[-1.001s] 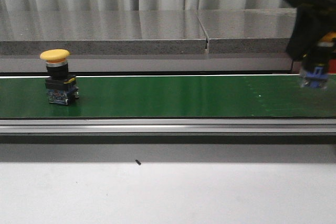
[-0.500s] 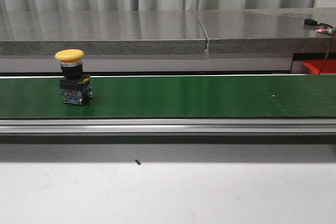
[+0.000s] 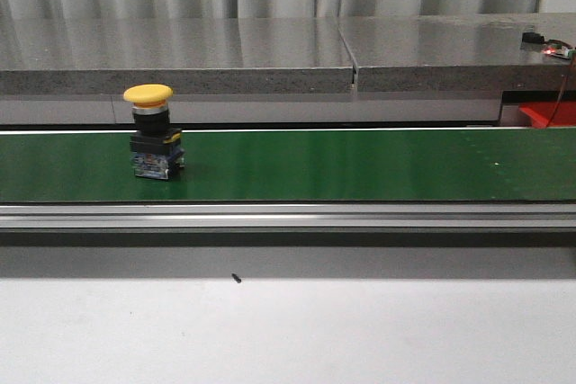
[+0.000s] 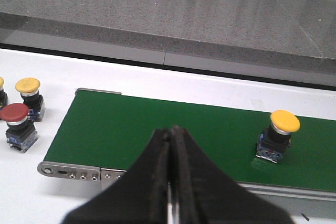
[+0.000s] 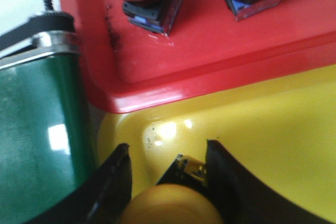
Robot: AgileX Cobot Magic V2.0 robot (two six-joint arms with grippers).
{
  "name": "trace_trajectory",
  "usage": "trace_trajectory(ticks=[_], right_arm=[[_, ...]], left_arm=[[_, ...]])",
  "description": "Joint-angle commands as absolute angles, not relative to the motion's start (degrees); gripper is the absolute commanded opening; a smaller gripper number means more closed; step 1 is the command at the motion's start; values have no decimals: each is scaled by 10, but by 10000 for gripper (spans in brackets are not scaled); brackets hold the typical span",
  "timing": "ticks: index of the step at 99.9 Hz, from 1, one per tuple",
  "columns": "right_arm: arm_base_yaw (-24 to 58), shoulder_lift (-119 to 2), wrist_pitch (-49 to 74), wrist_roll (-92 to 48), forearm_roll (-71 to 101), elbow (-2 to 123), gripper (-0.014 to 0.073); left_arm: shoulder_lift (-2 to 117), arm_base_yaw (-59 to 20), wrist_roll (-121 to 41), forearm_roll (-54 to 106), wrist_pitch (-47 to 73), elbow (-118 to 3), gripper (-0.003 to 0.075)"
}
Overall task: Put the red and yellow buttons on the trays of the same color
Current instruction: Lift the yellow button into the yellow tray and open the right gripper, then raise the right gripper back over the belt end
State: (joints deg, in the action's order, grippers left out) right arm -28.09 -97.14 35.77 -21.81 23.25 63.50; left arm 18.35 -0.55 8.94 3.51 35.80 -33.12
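Yellow button (image 3: 154, 143) carried further right along the green belt (image 3: 360, 164), my right hand (image 5: 167, 174) grasping another yellow button (image 5: 170, 205) over the yellow tray (image 5: 273, 145), red tray (image 5: 220, 40) holding two buttons, left hand (image 4: 170, 145) clenched, empty.

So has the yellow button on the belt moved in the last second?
Yes. The yellow button has travelled rightward along the green belt, closer to the seam in the grey ledge behind.

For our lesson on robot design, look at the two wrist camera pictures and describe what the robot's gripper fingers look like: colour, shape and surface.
The left gripper has matt black fingers that are broad at the base and taper to narrow tips, with smooth, unmarked surfaces. The right gripper has black fingers too, seen close up as curved, tapering blades. No cables, labels or markings show on either pair.
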Motion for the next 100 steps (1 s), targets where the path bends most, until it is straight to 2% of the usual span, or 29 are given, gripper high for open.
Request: trace_trajectory(ticks=[1,51,61,73,80,100], right_arm=[[-284,-960,326,-219,247,644,185],[-284,-999,326,-219,247,642,192],[-284,-999,330,-219,247,642,276],[-284,-999,332,-219,247,642,454],[-284,-999,333,-219,247,644,517],[-284,-978,332,-219,253,645,530]], left_arm=[[189,-10,89,41,318,-346,-20],[189,-10,89,41,318,-346,-20],[189,-10,89,41,318,-346,-20],[189,-10,89,41,318,-346,-20],[189,-10,89,41,318,-346,-20],[189,-10,89,41,318,-346,-20]])
